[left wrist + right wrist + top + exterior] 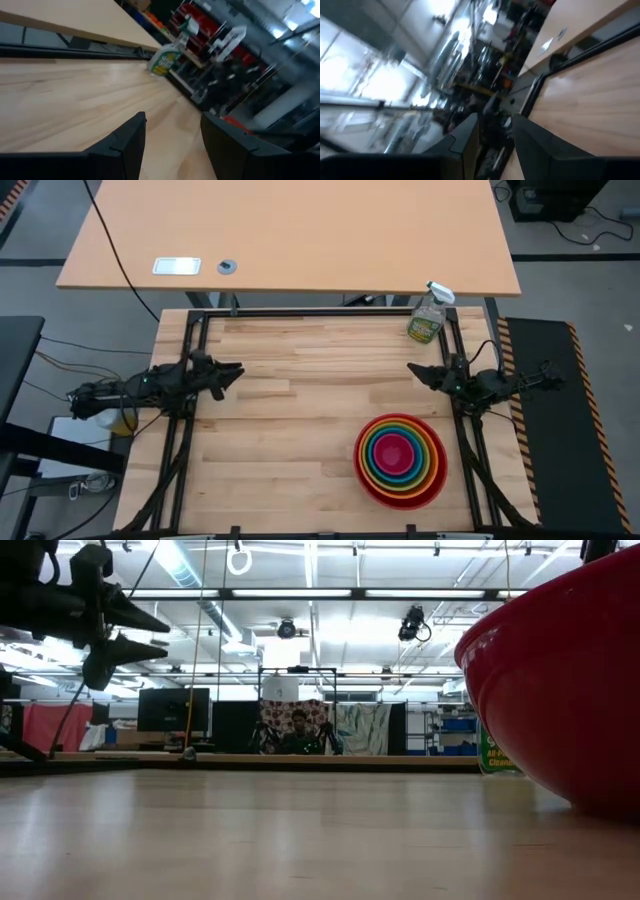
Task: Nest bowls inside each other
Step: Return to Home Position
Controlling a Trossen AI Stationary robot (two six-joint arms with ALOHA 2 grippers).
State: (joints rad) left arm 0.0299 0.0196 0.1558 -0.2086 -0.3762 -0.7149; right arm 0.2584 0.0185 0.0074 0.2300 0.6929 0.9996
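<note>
The bowls [400, 459] stand nested in one stack near the table's right front: red outermost, then orange, yellow, green, blue, and pink in the middle. In the low view only the red bowl's wall [560, 690] shows, resting on the table by its base. My left gripper [235, 372] is pulled back at the table's left edge, open, with nothing between its fingers. My right gripper [415, 369] is pulled back at the right edge, beyond the stack, open and holding nothing.
A clear spray bottle [429, 315] with a green label stands at the table's far right corner. Black frame rails [300, 313] run along the table's far and side edges. A second wooden desk [290, 230] lies beyond. Bare wood spans the table's middle and left.
</note>
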